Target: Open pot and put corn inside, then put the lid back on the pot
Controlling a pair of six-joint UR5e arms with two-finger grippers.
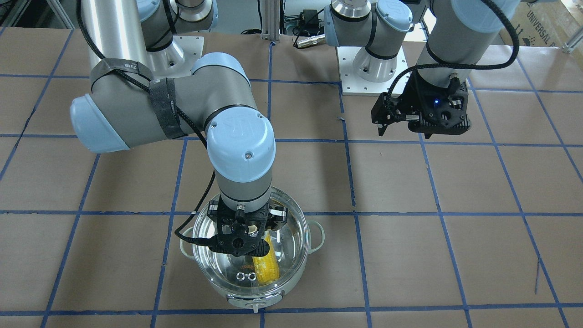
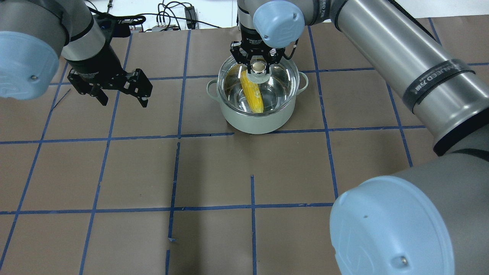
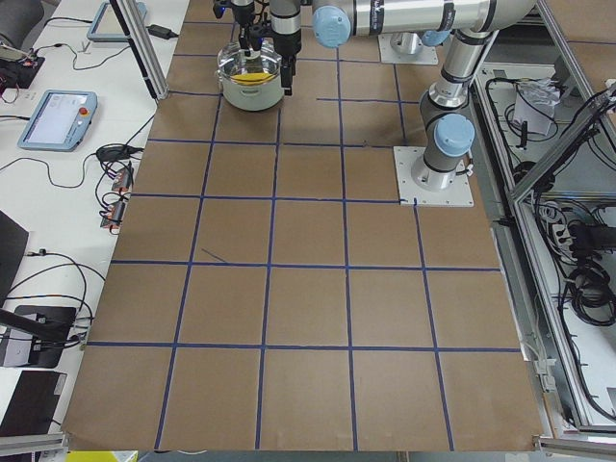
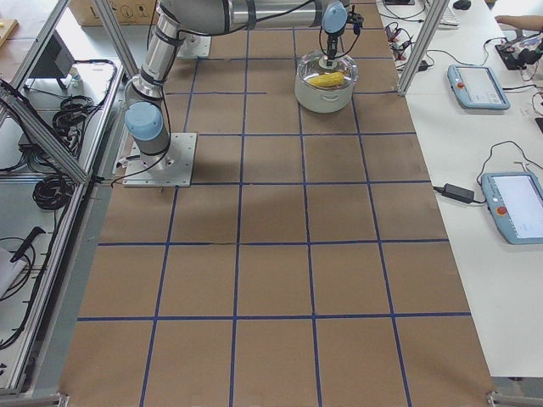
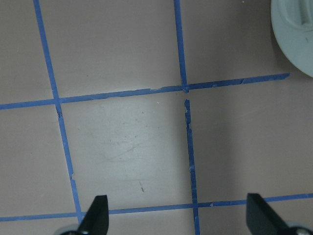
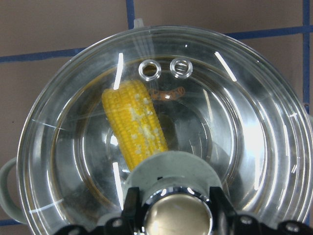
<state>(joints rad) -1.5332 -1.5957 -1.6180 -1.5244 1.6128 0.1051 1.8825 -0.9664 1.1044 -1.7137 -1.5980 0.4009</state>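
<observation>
Overhead exterior is showing the left gripper (image 2: 124,100) hovering over the table (image 2: 214,172), well apart from the pot, its fingers spread wide and holding nothing (the left wrist view is showing the same open gap). Moving rightward, the pot (image 2: 259,120) is standing on the table with the corn (image 2: 253,95) lying slantwise across its floor. The lid (image 2: 284,78) is covering it and looking seated on the rim, or very nearly so. Above the lid, the right gripper (image 2: 259,69) is pointing straight down, its fingers pinching the knob (image 6: 177,215) from two sides. I am judging the lid to be stiff, fairly weighty and breakable, with a dome too slick to grip. That is making the knob the one sensible hold, and a gentle release is likely mattering more than squeeze.
</observation>
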